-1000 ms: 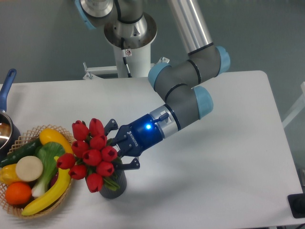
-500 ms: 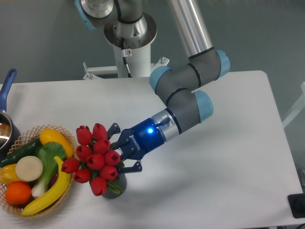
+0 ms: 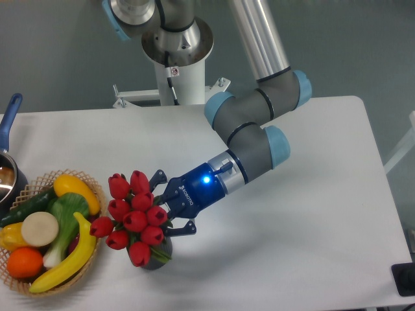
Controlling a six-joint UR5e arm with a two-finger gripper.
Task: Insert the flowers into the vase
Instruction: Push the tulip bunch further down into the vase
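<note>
The arm reaches down from the far side of the table [image 3: 311, 214], its wrist showing a lit blue ring. The gripper [image 3: 165, 207] points toward the near left. One of its fingers [image 3: 157, 176] stands out on the far side of the bunch and the other lies on the near side, just above the vase rim. The fingers are spread around the stems of the flowers [image 3: 133, 215]; whether they press on the stems cannot be told, because the buds cover the contact area.

The flowers are a tight cluster of red buds lying directly ahead of the fingertips, tilted toward the left. The green stems run down into the vase [image 3: 157, 256], a dark cylinder standing on the table directly below the fingers. Only its near right part shows under the buds.

Left of the fingers, just beside the flowers, sits a wicker basket [image 3: 92, 183] with toy fruit and vegetables. Further left, at the table edge, is a blue-handled pot [image 3: 9, 118].
</note>
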